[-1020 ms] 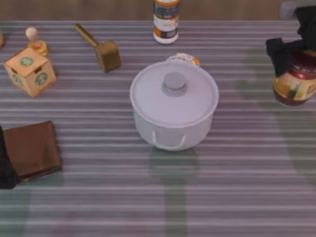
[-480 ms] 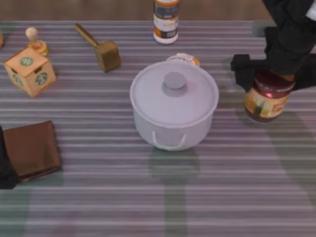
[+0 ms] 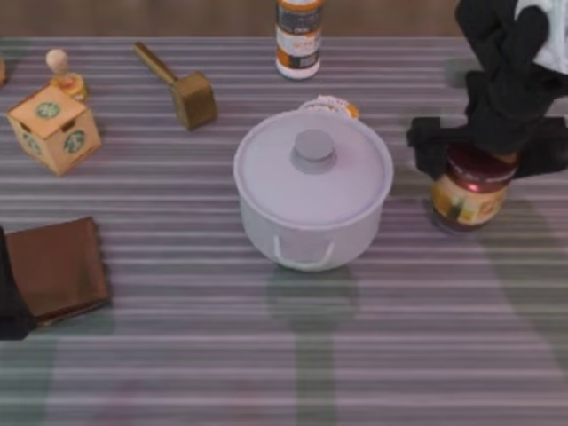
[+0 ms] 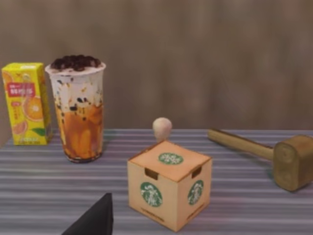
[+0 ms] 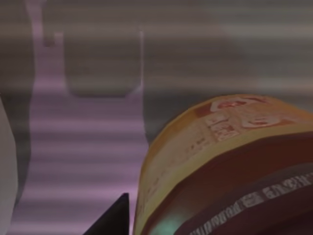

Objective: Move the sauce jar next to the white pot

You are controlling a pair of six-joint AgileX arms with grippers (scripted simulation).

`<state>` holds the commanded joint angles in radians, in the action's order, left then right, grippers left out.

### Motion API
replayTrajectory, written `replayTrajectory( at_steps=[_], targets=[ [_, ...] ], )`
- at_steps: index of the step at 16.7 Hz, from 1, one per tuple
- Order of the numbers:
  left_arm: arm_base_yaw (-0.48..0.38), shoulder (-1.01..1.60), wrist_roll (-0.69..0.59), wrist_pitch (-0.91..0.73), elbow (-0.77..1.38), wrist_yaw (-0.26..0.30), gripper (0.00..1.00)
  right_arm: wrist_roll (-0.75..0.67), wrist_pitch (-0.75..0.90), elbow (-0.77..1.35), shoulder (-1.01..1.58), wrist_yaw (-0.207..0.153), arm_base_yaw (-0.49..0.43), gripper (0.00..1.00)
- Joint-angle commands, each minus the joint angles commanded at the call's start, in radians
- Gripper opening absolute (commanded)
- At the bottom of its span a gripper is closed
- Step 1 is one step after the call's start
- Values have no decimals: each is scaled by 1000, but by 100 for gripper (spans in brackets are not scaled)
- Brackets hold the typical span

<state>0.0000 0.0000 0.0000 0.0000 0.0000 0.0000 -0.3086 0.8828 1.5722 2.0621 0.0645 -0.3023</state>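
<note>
— What stands around the white pot?
— An orange-and-white bottle behind it; a mallet and printed box to the left; nothing between pot and sauce jar.
— The grippers?
— The right gripper grasps the jar's lid, just right of the pot; a second ago it hung at the table's right edge; the left gripper is parked at the left edge, fingers unclear.

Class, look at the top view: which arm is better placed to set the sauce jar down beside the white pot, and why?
The right arm. Its gripper is already clamped on the sauce jar, just right of the white pot. The left gripper sits parked at the table's left edge, far from both.
</note>
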Motion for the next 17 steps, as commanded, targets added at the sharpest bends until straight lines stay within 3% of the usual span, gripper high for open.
replayTrajectory(
  at_steps=[6, 17],
  targets=[
    [0, 0, 0, 0, 0, 0, 100, 1, -38, -27, 16, 1, -1, 0],
    [0, 0, 0, 0, 0, 0, 100, 1, -38, -27, 16, 1, -1, 83]
  ],
)
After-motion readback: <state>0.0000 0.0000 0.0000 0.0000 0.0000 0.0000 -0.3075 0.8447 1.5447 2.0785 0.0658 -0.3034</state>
